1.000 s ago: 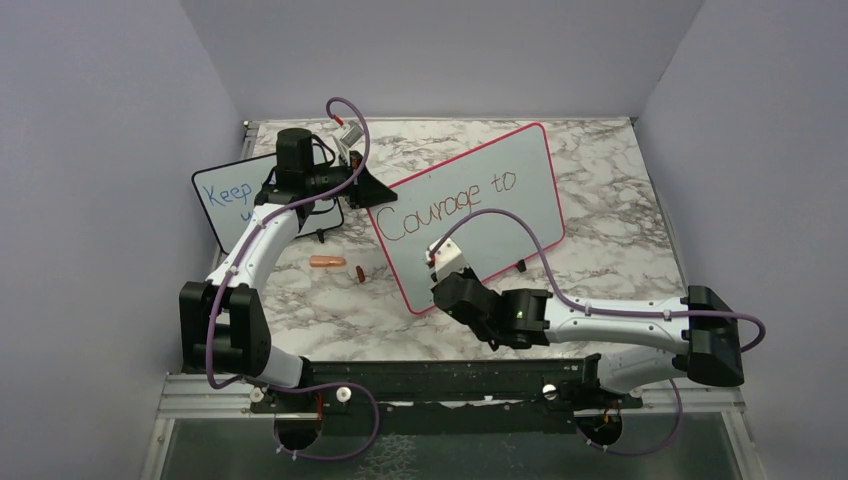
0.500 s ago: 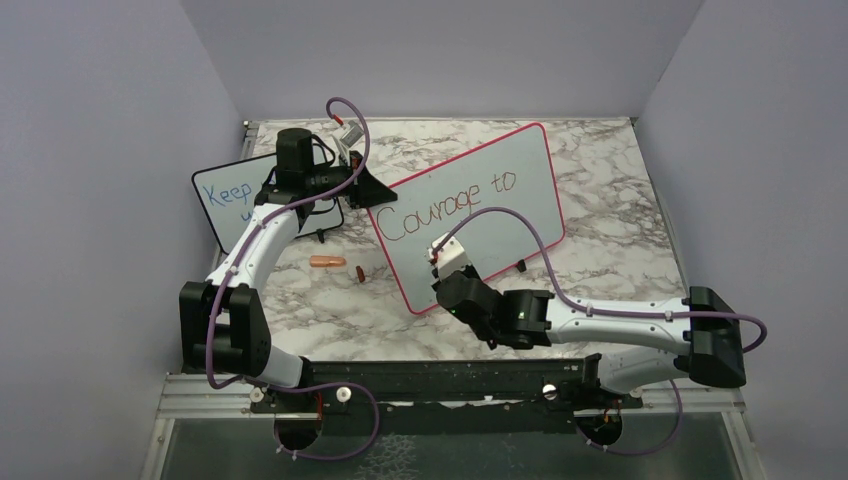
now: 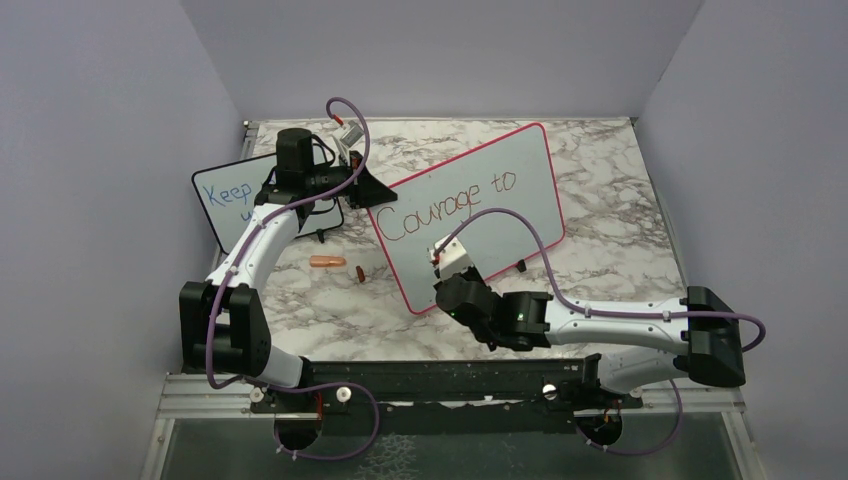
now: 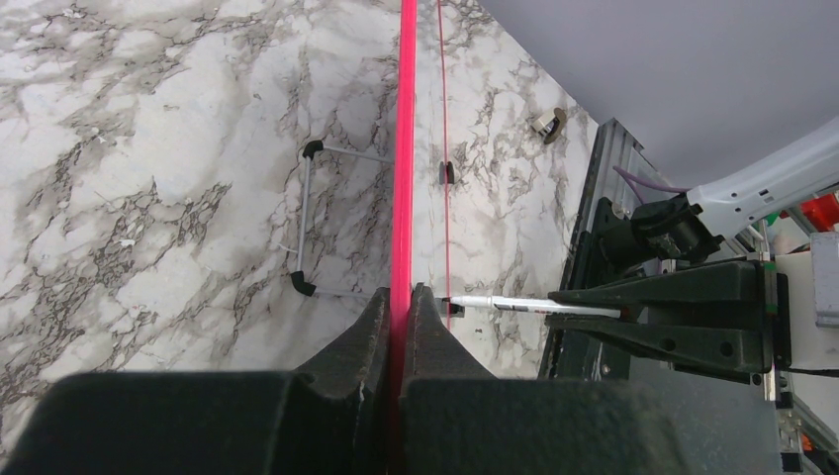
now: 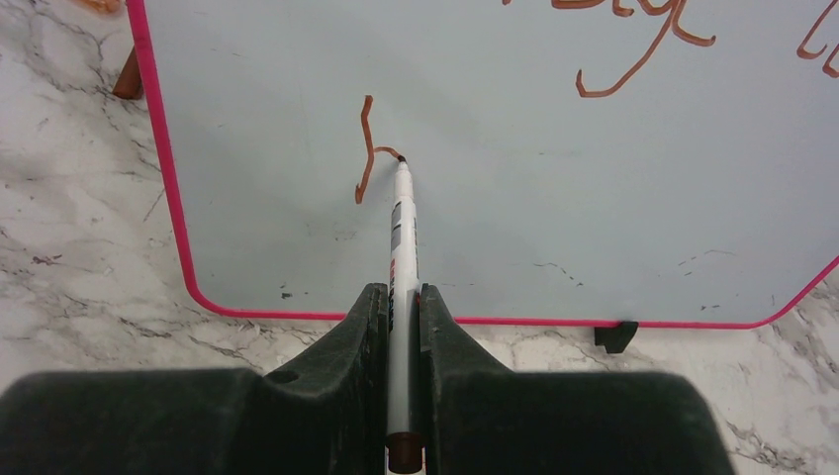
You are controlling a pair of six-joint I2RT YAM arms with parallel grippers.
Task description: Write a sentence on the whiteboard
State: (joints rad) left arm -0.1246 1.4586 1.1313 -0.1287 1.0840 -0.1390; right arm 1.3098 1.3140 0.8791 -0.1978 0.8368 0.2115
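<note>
— Where is our whiteboard (image 3: 512,218)?
— Standing on the desk (image 3: 620,235). Our left pincer (image 4: 401,300) pinches its pink edge.
— And our right pincer (image 5: 403,302)?
— It squeezes the marker (image 5: 401,223), its tip touching the whiteboard under the sentence (image 3: 446,207).

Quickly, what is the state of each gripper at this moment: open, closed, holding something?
Left gripper: closed on the edge of the large red-pink-framed whiteboard.
Right gripper: closed on the slim white marker pen, tip on the board.
</note>
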